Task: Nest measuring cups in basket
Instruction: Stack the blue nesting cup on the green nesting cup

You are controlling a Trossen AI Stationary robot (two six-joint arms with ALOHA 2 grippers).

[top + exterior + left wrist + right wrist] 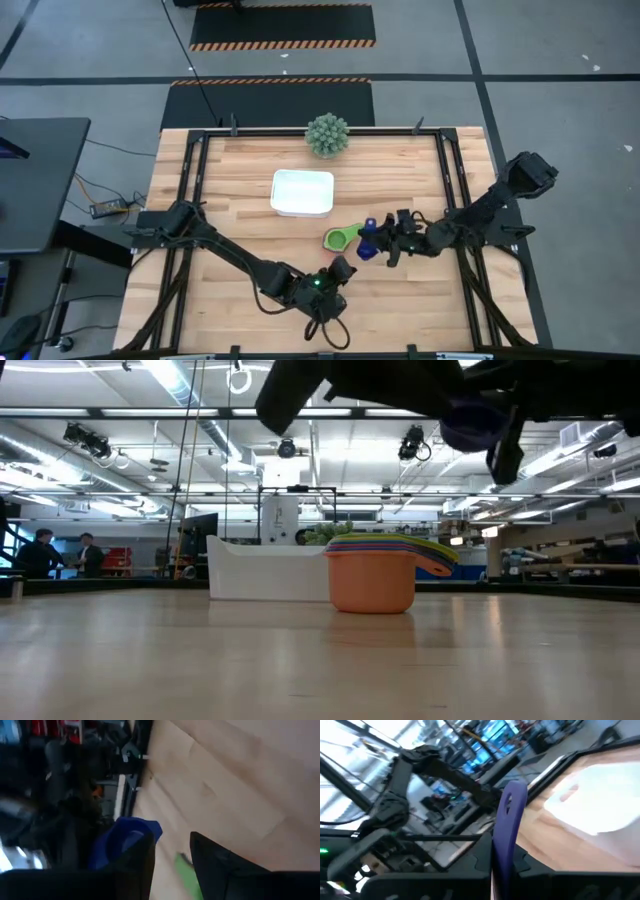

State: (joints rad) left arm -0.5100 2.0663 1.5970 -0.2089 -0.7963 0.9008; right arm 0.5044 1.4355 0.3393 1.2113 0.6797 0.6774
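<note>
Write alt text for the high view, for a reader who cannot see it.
Seen from above, the right gripper holds a dark blue measuring cup beside the green-topped stack of cups on a wooden table. The white basket lies apart, empty. The left gripper is near the table's front edge.

**A robotics lab in a big industrial hall**

I'm working in a large open hall, not a home. Past my wooden table (300, 250) I see a high ceiling with strip lights (180, 385), ducts and hanging cameras. The grey concrete floor (560, 60) carries hazard-striped mats (282, 27). People (45, 552) stand far off among benches and monitors.
</note>
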